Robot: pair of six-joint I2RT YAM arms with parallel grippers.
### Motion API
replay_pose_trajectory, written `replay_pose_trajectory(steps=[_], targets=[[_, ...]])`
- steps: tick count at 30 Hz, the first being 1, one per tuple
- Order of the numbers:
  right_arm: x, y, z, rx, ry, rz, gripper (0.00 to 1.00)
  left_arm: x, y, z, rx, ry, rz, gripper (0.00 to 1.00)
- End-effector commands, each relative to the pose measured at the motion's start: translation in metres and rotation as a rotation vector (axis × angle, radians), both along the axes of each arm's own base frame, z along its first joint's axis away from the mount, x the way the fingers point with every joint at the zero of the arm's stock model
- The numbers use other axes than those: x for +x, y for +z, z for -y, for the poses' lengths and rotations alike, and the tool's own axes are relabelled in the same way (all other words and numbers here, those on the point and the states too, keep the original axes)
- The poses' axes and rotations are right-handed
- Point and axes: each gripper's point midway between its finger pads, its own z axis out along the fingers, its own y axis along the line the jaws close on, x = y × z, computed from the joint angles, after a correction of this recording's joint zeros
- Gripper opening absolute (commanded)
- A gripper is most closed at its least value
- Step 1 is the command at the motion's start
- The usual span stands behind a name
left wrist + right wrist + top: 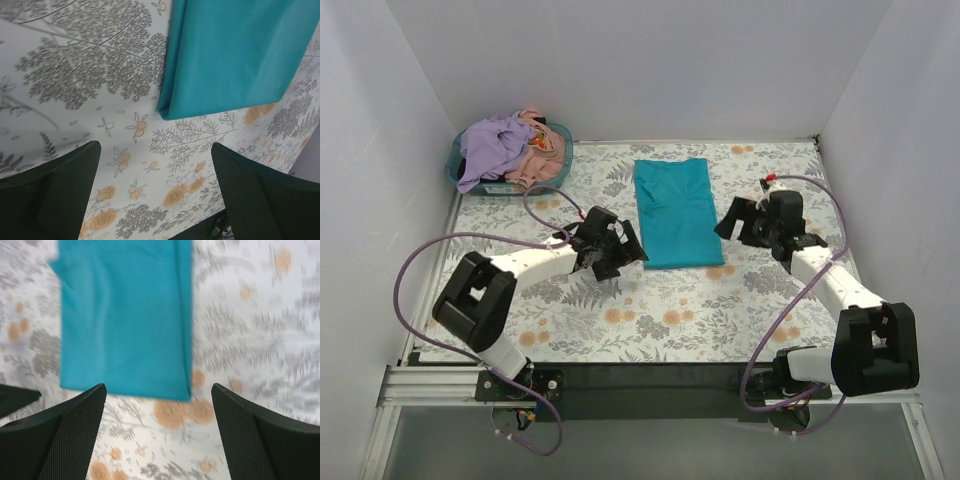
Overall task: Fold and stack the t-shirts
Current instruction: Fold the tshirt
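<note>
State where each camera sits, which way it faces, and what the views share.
Top external: above and behind the arms, looking down on the table cloth; both arms show, with the left pincer and right pincer.
Left wrist: on the left arm, looking down at a near corner of the teal t-shirt; both open fingers show.
Right wrist: on the right arm, looking down at the teal t-shirt's near edge; both open fingers show.
Shared: all three see the teal t-shirt on the table cloth.
</note>
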Motion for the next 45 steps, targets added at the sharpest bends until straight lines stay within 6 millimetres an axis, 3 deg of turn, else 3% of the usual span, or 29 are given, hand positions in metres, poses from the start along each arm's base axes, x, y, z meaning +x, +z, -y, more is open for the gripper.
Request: replay_pose_trajectory(steps=[1, 7, 8, 11, 16, 19, 20, 23, 27, 32, 35, 37, 39, 41, 42, 45], targets=[[-0.034, -0.039, 0.008, 0.047, -0.015, -0.138, 0.91, 0.013, 0.008, 0.031, -0.059, -0.069, 0.025, 0.91], [-0.047, -0.062, 0.001, 0.073, 0.051, -0.22, 0.66, 0.014, -0.018, 0.044, -0.035, -0.078, -0.017, 0.64], [-0.049, -0.069, -0.002, 0.08, 0.065, -0.246, 0.58, 0.015, -0.023, 0.043, -0.023, -0.068, -0.021, 0.61], [-0.046, -0.077, -0.004, 0.093, 0.066, -0.272, 0.5, 0.015, -0.037, 0.043, 0.0, -0.066, -0.043, 0.55], [-0.039, -0.089, 0.0, 0.071, 0.04, -0.288, 0.49, 0.015, -0.055, 0.04, 0.036, -0.055, -0.073, 0.45], [-0.035, -0.097, 0.001, 0.063, 0.027, -0.305, 0.48, 0.013, -0.064, 0.037, 0.054, -0.059, -0.085, 0.33], [-0.033, -0.1, 0.002, 0.059, 0.021, -0.31, 0.47, 0.013, -0.066, 0.037, 0.06, -0.061, -0.086, 0.21], [-0.027, -0.108, 0.006, 0.037, -0.003, -0.326, 0.41, 0.011, -0.074, 0.035, 0.074, -0.067, -0.104, 0.0], [-0.027, -0.117, 0.008, 0.026, -0.019, -0.352, 0.37, 0.007, -0.079, 0.031, 0.091, -0.066, -0.113, 0.0], [-0.035, -0.116, 0.01, 0.021, -0.019, -0.344, 0.01, -0.004, -0.069, 0.024, 0.093, -0.062, -0.095, 0.0], [-0.054, -0.116, 0.011, 0.028, -0.011, -0.342, 0.01, -0.018, -0.064, 0.021, 0.11, -0.062, -0.076, 0.0], [-0.077, -0.122, 0.011, 0.035, -0.003, -0.36, 0.01, -0.032, -0.062, 0.022, 0.116, -0.059, -0.088, 0.0], [-0.085, -0.107, 0.013, 0.038, -0.005, -0.299, 0.01, -0.056, -0.055, 0.023, 0.101, -0.076, -0.095, 0.0], [-0.111, -0.104, 0.015, 0.034, -0.011, -0.289, 0.01, -0.082, -0.056, 0.013, 0.12, -0.075, -0.114, 0.0], [-0.12, -0.103, 0.016, 0.033, -0.015, -0.285, 0.01, -0.095, -0.041, 0.016, 0.086, -0.089, -0.093, 0.0], [-0.149, -0.094, 0.022, 0.022, -0.04, -0.274, 0.01, -0.132, -0.018, 0.015, 0.017, -0.108, -0.088, 0.0]])
